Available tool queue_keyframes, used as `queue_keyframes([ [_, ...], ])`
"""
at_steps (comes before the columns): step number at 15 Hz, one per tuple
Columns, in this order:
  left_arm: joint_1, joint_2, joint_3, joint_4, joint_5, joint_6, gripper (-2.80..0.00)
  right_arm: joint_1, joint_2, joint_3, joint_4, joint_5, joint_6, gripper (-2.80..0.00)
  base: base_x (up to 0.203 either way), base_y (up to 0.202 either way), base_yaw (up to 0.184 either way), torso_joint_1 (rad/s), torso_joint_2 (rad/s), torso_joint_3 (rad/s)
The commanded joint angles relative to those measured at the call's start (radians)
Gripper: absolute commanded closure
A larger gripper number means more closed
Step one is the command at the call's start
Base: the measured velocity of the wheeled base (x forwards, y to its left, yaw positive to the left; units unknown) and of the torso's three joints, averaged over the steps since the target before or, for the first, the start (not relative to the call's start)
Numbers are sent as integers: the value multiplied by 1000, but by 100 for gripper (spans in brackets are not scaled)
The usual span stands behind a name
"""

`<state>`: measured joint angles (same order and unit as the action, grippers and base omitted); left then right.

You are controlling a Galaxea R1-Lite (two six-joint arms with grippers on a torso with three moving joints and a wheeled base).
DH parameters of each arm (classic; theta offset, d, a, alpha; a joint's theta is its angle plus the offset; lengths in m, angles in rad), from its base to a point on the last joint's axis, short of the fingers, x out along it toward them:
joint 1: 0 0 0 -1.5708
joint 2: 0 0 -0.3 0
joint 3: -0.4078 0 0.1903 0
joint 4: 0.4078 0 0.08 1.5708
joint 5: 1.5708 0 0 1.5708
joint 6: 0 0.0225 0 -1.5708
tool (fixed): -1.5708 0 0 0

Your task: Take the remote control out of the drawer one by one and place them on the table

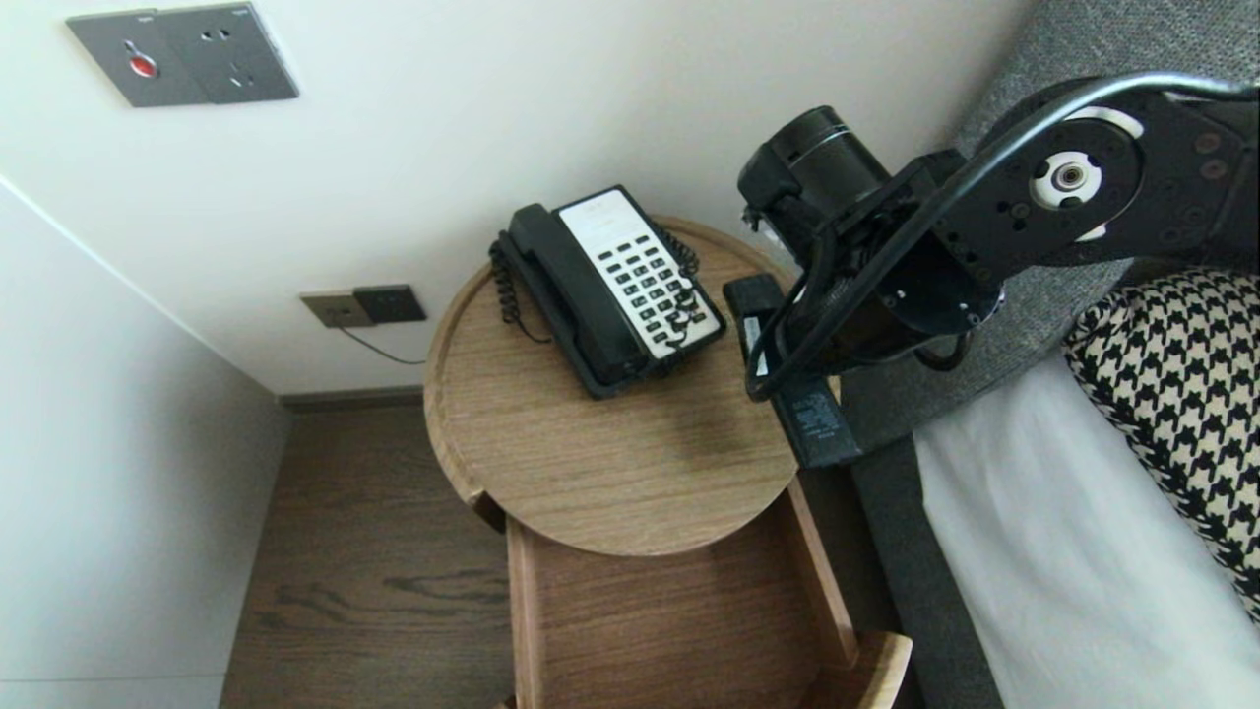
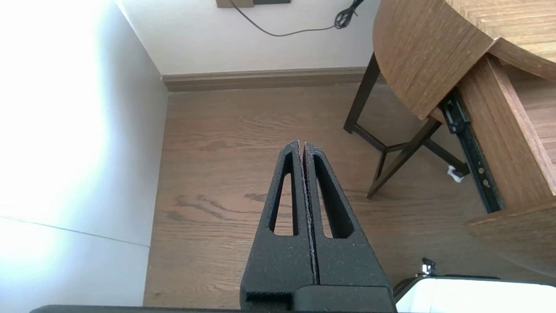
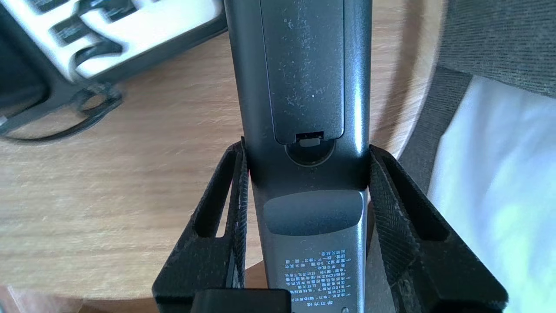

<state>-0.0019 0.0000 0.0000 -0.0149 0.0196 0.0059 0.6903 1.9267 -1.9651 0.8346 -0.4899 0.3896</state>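
A dark grey remote control lies lengthwise between the fingers of my right gripper, which is shut on its sides. The back with the battery cover and a printed label faces the wrist camera. In the head view the remote hangs over the right rim of the round wooden table, beneath my right arm, which hides the fingers there. A black and white desk phone sits on the table just left of the remote. My left gripper is shut and empty, parked above the wooden floor.
An open wooden drawer sticks out from under the table's near side. A bed with a white sheet, a houndstooth pillow and a grey headboard lies to the right. Walls close the back and left.
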Motion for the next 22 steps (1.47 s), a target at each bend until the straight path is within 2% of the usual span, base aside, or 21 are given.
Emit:
queue_keyframes([
  [1,0,0,0,0,0,0,0,-11,-11,2,6,-3,6,0,0,0,0,0,0,0],
  [4,0,0,0,0,0,0,0,-41,-7,0,24,-4,42,0,0,0,0,0,0,0],
  [5,0,0,0,0,-1,0,0,-48,-6,0,40,-7,76,0,0,0,0,0,0,0],
  [6,0,0,0,0,0,0,0,-45,-7,0,42,-7,110,0,0,0,0,0,0,0],
  [9,0,0,0,0,0,0,0,-38,-8,-1,42,-6,139,0,0,0,0,0,0,0],
  [15,-1,0,0,0,0,0,0,-8,30,-3,38,-7,327,0,0,0,0,0,0,0],
  [22,-1,0,0,0,0,0,0,28,74,-5,-8,-7,336,0,0,0,0,0,0,0],
])
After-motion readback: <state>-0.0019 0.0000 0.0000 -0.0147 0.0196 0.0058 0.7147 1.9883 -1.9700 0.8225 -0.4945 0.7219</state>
